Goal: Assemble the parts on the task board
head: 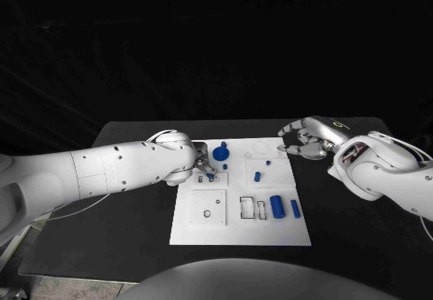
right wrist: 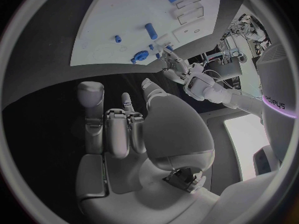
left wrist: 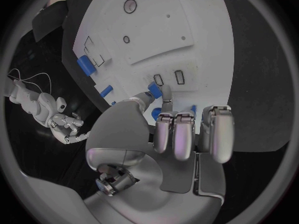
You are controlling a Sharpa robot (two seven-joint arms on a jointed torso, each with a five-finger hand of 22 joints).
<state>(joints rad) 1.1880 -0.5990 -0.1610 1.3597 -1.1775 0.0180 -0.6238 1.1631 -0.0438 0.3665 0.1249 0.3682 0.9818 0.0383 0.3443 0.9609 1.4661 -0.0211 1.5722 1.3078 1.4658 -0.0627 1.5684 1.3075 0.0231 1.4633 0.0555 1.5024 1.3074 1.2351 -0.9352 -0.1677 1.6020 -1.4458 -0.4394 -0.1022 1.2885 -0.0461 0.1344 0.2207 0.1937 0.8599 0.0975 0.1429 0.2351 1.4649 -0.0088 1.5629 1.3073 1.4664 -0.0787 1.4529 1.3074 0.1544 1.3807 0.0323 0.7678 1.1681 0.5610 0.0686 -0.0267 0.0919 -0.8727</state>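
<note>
Holding: the left hand pinches a small blue part between thumb and a fingertip, over the left side of the task board, right by two small slots; its other fingers are curled side by side.
Right hand: the right hand hovers over the black table just off the board's far right corner, fingers loosely bent and apart, nothing in them.
Blue parts on the board: six counted in the head view, besides the pinched one: a round knobbed piece, two tiny pegs, a short pin, a thick cylinder and a slim rod, these last two lying side by side.
Recesses: several rectangular outlines beside the cylinder, and a round hole near the board's left side.
In the way: the left arm and hand cover the board's far left corner.
</note>
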